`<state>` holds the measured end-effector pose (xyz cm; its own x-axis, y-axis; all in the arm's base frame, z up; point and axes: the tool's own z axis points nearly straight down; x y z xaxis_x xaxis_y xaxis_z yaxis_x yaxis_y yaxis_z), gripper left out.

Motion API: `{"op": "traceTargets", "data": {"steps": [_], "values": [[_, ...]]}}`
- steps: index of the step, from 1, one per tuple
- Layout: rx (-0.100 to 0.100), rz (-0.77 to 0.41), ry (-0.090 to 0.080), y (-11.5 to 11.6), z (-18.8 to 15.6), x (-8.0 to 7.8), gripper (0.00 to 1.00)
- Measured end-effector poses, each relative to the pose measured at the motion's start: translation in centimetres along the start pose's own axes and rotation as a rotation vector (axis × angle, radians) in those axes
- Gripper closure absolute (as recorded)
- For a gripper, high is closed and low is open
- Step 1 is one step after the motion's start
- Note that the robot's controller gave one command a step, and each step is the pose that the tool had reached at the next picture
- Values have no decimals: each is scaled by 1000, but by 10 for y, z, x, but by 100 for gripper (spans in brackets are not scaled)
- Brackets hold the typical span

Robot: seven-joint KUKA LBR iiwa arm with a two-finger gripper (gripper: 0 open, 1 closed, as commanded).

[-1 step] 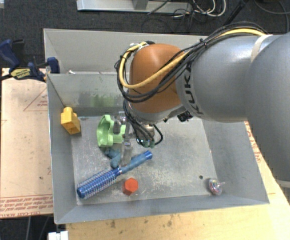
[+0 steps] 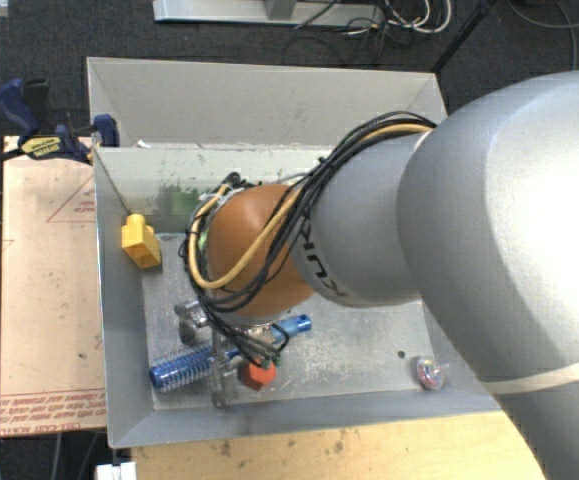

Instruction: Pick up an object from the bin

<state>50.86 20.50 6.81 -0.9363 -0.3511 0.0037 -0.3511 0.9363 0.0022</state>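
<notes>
Presently placed: the gripper is sitting low over the near-left floor of the grey metal bin, under the orange wrist cover.
Nearest things: a blue ribbed plastic roller is running under it from the left, seemingly touching; a small red-orange chunk is lying just right of it.
Gripper opening: cannot tell; the cover above is hiding it.
Other things: the roller's smooth blue handle end is lying slightly farther back on the right; a yellow block is sitting against the left wall; a small clear round piece is resting well apart at the near right.
Handling, as a guess: the roller is looking light, stiff and prone to rolling; its ribs should be giving grip, so taking it across the middle of its length seems best.
Risk: closing off-centre could be nudging it along the floor, or catching the red-orange chunk instead.
</notes>
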Motion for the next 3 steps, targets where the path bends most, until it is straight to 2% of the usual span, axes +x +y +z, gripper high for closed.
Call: {"op": "traceTargets", "data": {"steps": [1, 2, 3], "values": [[1, -38, -8, 13, -33, 0, 0], [0, 109, -7, 15, -46, -1, 0], [1, 181, -1, 8, 1, -3, 0]]}}
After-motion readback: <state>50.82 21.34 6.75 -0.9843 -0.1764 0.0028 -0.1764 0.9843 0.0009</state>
